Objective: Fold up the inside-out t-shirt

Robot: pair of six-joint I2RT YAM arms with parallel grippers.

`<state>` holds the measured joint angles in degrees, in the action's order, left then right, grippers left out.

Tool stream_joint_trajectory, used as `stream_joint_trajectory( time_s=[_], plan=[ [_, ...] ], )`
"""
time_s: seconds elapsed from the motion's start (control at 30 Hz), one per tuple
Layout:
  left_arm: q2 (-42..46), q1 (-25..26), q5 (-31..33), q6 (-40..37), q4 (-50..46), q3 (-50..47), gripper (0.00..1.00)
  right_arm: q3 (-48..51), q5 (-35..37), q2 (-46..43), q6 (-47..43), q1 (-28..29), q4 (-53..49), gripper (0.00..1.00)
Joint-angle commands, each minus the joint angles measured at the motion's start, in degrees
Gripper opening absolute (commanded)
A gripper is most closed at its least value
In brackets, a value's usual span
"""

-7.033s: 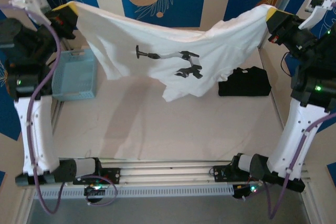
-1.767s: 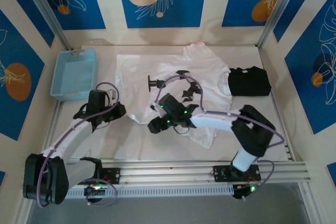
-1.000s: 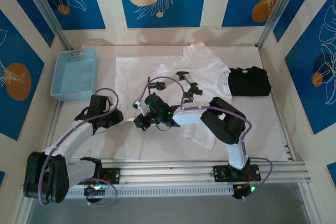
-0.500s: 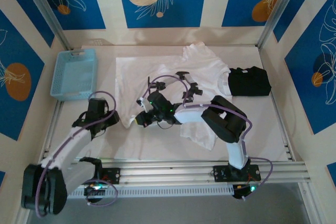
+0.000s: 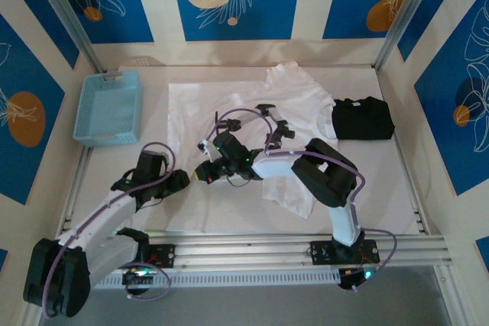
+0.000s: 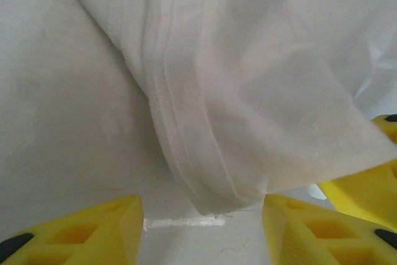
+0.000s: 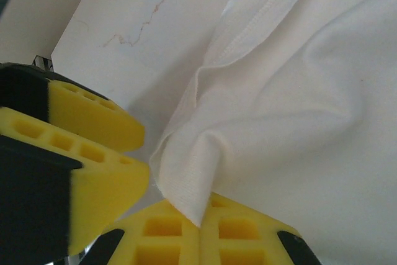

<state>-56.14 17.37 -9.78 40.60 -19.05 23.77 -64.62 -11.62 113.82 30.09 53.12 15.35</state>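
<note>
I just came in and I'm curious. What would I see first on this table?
The big white t-shirt is spread over the middle of the table, with a black drawing on it. At its near left edge the right tool pinches a corner of the cloth, and the open left tool sits right beside it.

The left arm point(image 5: 99, 215) stretches low across the table toward the near-left hem of the t-shirt point(image 5: 306, 101), with the left gripper point(image 5: 180, 181) point(image 6: 201, 218) spread wide just short of the cloth. The right arm point(image 5: 325, 175) lies folded back leftward over the shirt. The right gripper point(image 5: 205, 174) point(image 7: 198, 228) is clamped on that hem, close beside the left gripper.
</note>
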Motion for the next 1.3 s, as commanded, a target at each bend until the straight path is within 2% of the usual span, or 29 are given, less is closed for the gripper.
stream_joint_trajectory(
  time_s=[0.0, 0.4, 0.6, 0.83, 1.03, 1.27],
  plan=[
    [-1.5, 0.5, -2.3, 1.1, 4.4, -0.9, 0.51, -1.3, -0.4, 0.7, 0.5, 0.5, -0.3, 0.00],
    [-6.3, 0.4, -1.1, 1.8, 8.9, -1.9, 0.50, -0.7, 0.1, 0.4, -0.4, 0.6, -0.5, 0.00],
    [-4.5, 0.4, -1.2, 3.3, 9.8, -1.9, 0.54, -0.5, 0.1, 0.5, -0.3, 0.7, -0.3, 0.00],
    [-2.3, 0.0, 1.8, 3.3, 8.8, -2.5, 0.54, -0.6, 0.1, 0.8, -0.3, 0.8, -0.2, 0.00],
    [-6.8, -0.1, 0.7, 2.7, 11.3, -2.3, 0.44, -0.9, 0.2, 0.8, -0.3, 1.0, -0.4, 0.00],
    [-9.6, -0.3, -0.3, 2.4, 13.9, -2.5, 0.25, -0.5, 1.0, 0.3, -0.3, 1.2, -0.4, 0.00]
  ],
)
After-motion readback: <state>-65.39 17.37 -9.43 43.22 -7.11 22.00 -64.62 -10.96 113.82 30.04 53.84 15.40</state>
